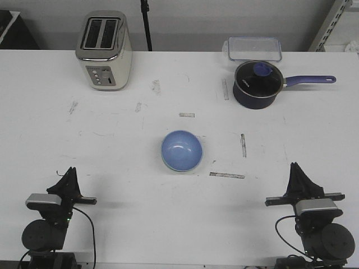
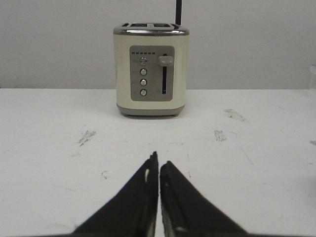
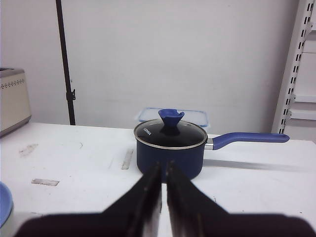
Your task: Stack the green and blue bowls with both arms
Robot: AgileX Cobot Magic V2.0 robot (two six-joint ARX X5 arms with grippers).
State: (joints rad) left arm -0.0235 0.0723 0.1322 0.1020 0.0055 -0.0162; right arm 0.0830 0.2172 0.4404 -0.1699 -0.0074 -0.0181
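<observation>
Both claws, left (image 1: 70,175) and right (image 1: 295,171), pressed together; blue bowl (image 1: 182,150) seemingly hides green.

I see the blue bowl (image 1: 182,150) in the middle of the table, upright, open side up, glossy and with nothing inside. Under its near-left rim I see a thin pale green edge, probably the green bowl (image 1: 169,166) below it.

Your left gripper (image 2: 159,170) has its two black fingers pressed almost together, holding nothing, well above the white table (image 2: 256,163). Straight beyond it, at the far edge, stands a cream toaster (image 2: 152,69), its lever and four round buttons facing you.
</observation>
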